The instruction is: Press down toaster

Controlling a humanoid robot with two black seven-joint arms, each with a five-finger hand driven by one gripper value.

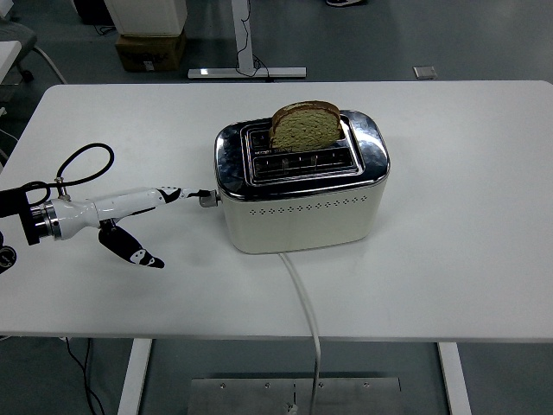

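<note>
Table (484, 216) bears the toaster (301, 184) just right of the left hand (143, 216) — fingers spread and holding nothing, one fingertip at the lever knob (207, 199) — with a bread slice (306, 126) beyond, upright in the rear slot.

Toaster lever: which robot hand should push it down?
The left hand. Its fingertip already reaches the lever on the left end of the toaster, where the bread stands high. The right hand isn't in view.

White table (467, 259), cardboard box (149, 50) on floor beyond its far edge.
</note>
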